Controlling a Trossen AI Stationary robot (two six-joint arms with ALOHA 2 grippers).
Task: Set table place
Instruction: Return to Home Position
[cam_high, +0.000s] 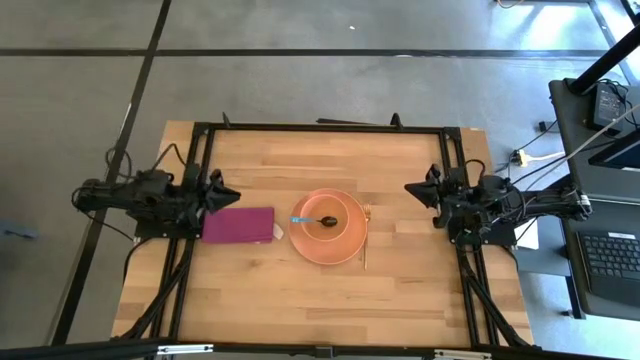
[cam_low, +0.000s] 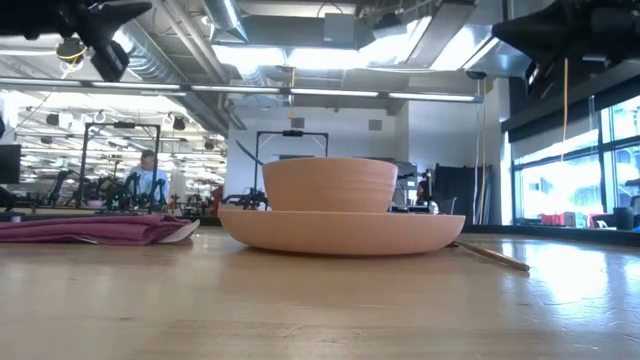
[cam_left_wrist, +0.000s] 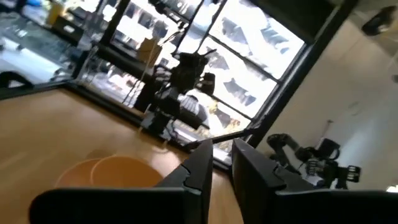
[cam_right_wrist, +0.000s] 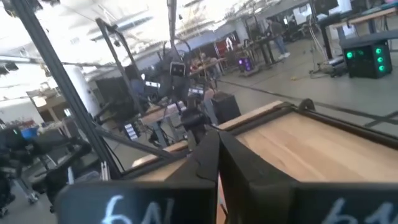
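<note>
The salmon-orange plate (cam_high: 345, 245) sits at mid-table with the matching bowl (cam_high: 338, 212) standing on it; in the low view the bowl (cam_low: 330, 185) rises above the plate (cam_low: 340, 232). The spoon (cam_high: 312, 220) lies in the bowl, its blue handle over the rim toward the table's left. The magenta napkin (cam_high: 240, 225) lies flat left of the plate. The gold fork (cam_high: 366, 238) lies along the plate's right side. My left gripper (cam_high: 232, 190) hovers above the napkin's far edge, narrowly open (cam_left_wrist: 222, 149). My right gripper (cam_high: 410, 187) hovers right of the plate, shut (cam_right_wrist: 217, 140).
The light wood table (cam_high: 300, 300) has a black frame (cam_high: 320, 127) around it. Both arms are raised, showing only at the low view's top corners. Bare wood lies near and far of the dishes. A desk with a laptop (cam_high: 610, 255) stands beyond the right edge.
</note>
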